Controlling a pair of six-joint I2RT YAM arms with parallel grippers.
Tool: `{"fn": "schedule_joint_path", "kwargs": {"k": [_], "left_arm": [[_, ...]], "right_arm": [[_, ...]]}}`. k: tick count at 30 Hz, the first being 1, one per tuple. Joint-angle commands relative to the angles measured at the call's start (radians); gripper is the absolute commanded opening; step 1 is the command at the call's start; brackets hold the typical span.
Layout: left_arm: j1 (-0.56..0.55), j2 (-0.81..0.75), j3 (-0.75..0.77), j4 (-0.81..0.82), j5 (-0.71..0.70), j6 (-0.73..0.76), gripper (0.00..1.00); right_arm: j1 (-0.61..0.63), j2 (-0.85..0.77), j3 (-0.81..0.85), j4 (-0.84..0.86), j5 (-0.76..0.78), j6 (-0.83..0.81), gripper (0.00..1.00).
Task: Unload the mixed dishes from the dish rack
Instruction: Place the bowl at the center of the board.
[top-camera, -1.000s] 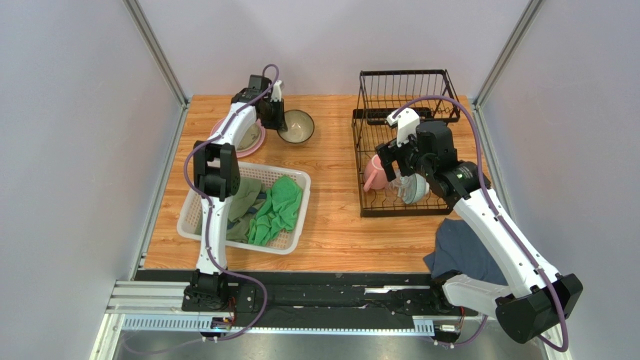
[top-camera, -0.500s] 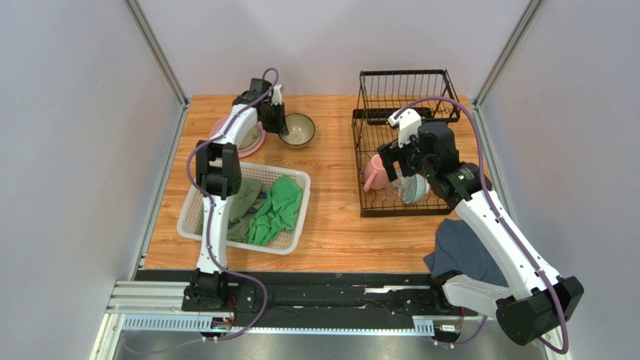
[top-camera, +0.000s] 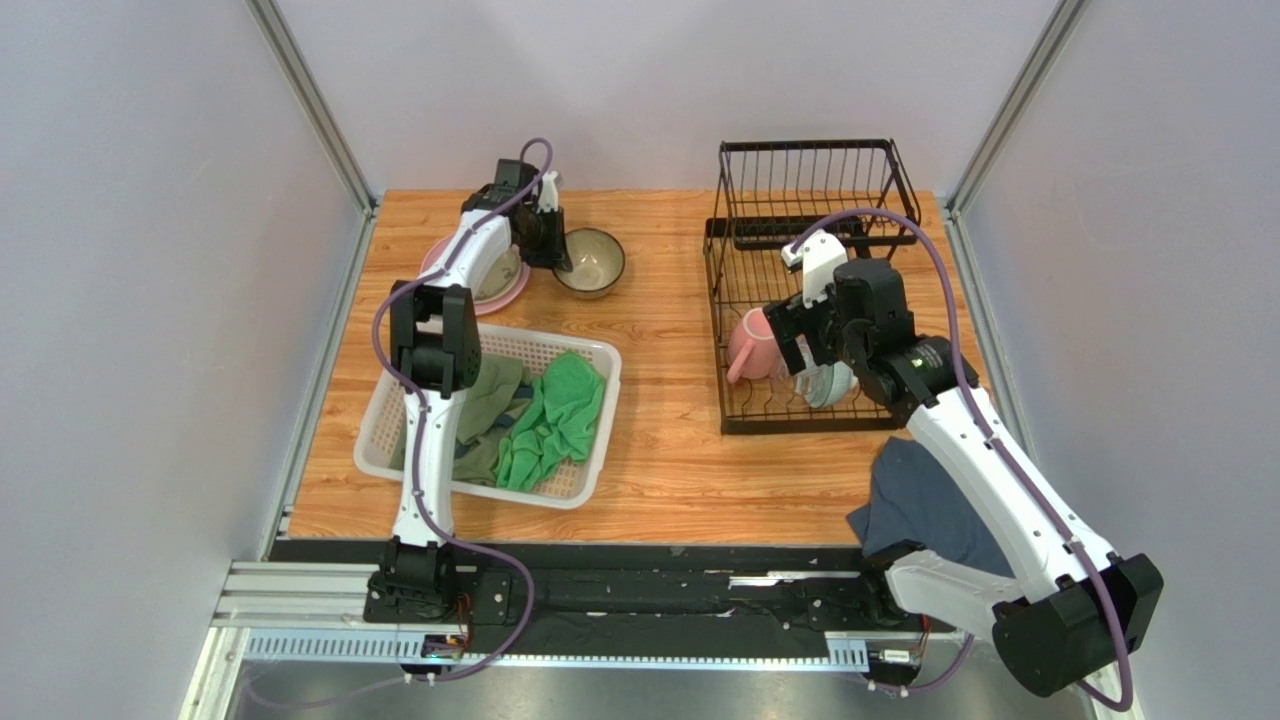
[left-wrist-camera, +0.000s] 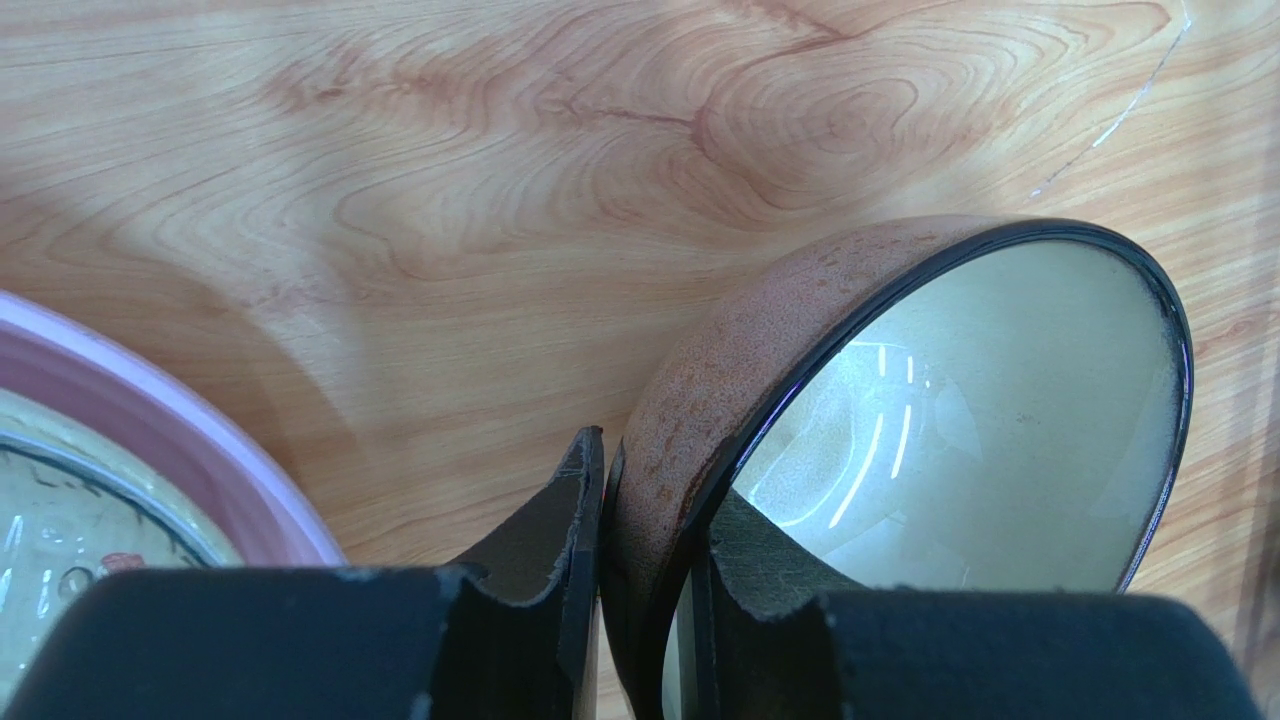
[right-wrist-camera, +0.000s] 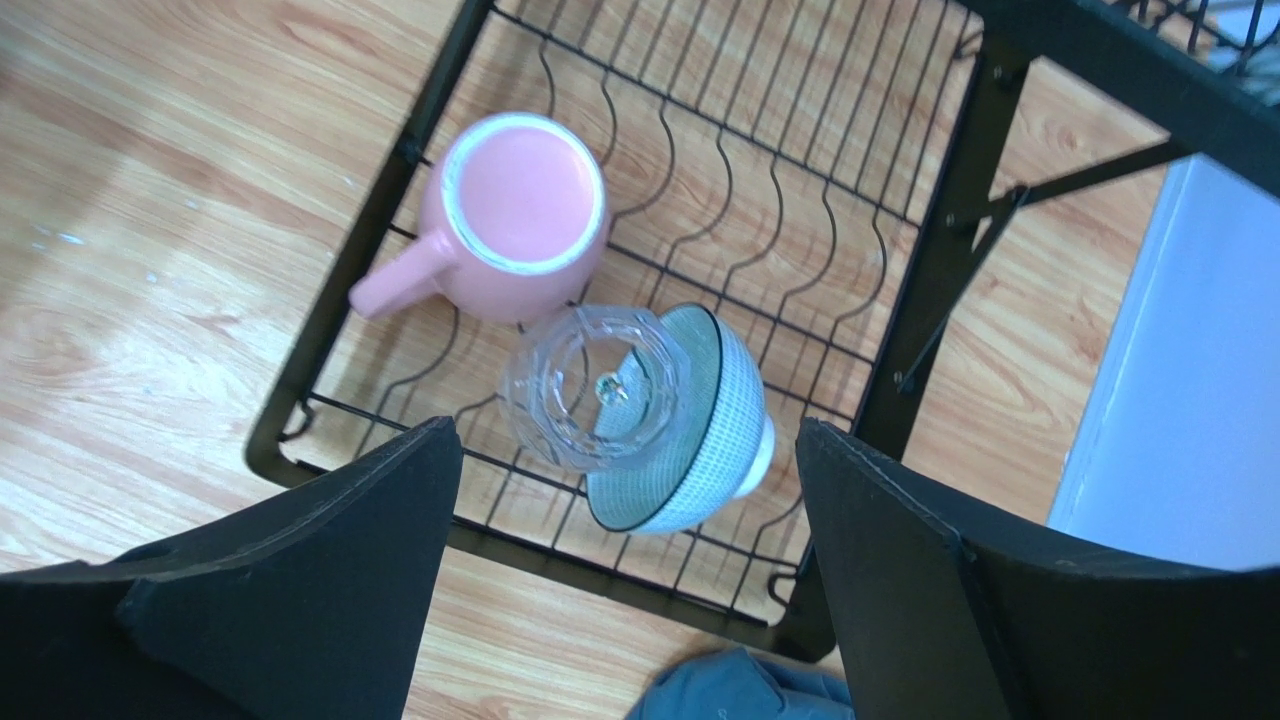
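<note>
My left gripper (top-camera: 558, 252) is shut on the left rim of the brown-olive bowl (top-camera: 594, 264), one finger inside and one outside. The bowl (left-wrist-camera: 932, 405) is tilted over the wood, right of the pink plate (left-wrist-camera: 196, 435), which holds the cream plate (left-wrist-camera: 60, 510). My right gripper (top-camera: 804, 354) is open and empty above the lower tray of the black dish rack (top-camera: 718, 300). Below it (right-wrist-camera: 631, 600) the clear glass cup (right-wrist-camera: 594, 387) leans against the teal bowl (right-wrist-camera: 706, 435), with the pink mug (right-wrist-camera: 519, 210) upside down beside them. I cannot make out a grey plate.
A white mesh basket (top-camera: 388, 438) with green cloths (top-camera: 556, 420) sits at the front left. A blue-grey cloth (top-camera: 917, 503) lies in front of the rack. The rack's upper shelf (top-camera: 812, 168) holds nothing. Grey walls close in both sides and the back.
My right gripper has shifted slightly right and toward the near edge over the rack's lower tray, still open. My left gripper has nudged the bowl slightly left.
</note>
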Motion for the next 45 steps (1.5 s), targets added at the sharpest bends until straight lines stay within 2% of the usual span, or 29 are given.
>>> {"fn": "schedule_joint_path", "kwargs": {"k": [1, 9, 17, 19, 20, 23, 34, 39, 45], "left_arm": [[0.015, -0.037, 0.019, 0.066, 0.053, -0.033, 0.11], [0.018, -0.043, 0.004, 0.072, 0.065, -0.033, 0.24], [0.018, -0.051, -0.004, 0.07, 0.068, -0.033, 0.28], [0.018, -0.053, -0.012, 0.072, 0.068, -0.035, 0.33], [0.018, -0.054, -0.016, 0.072, 0.068, -0.035, 0.4], [0.018, -0.062, -0.029, 0.075, 0.064, -0.033, 0.49], [0.018, -0.125, -0.084, 0.076, 0.036, -0.009, 0.6], [0.018, -0.2, -0.154, 0.105, 0.019, -0.001, 0.88], [0.018, -0.284, -0.214, 0.121, 0.018, 0.013, 0.92]], "right_arm": [[-0.014, -0.014, -0.033, 0.032, 0.076, -0.017, 0.88], [-0.063, -0.014, -0.09, 0.029, 0.086, -0.012, 0.89], [-0.129, -0.02, -0.122, 0.029, 0.043, -0.017, 0.89], [-0.147, -0.026, -0.128, 0.029, 0.037, -0.02, 0.89], [-0.153, -0.029, -0.131, 0.027, 0.034, -0.021, 0.89], [-0.181, -0.032, -0.142, 0.026, 0.028, -0.024, 0.89], [-0.235, -0.019, -0.179, 0.015, -0.05, -0.014, 0.9], [-0.245, 0.0, -0.196, 0.016, -0.064, -0.006, 0.91], [-0.264, 0.027, -0.197, 0.016, -0.079, -0.02, 0.92]]}}
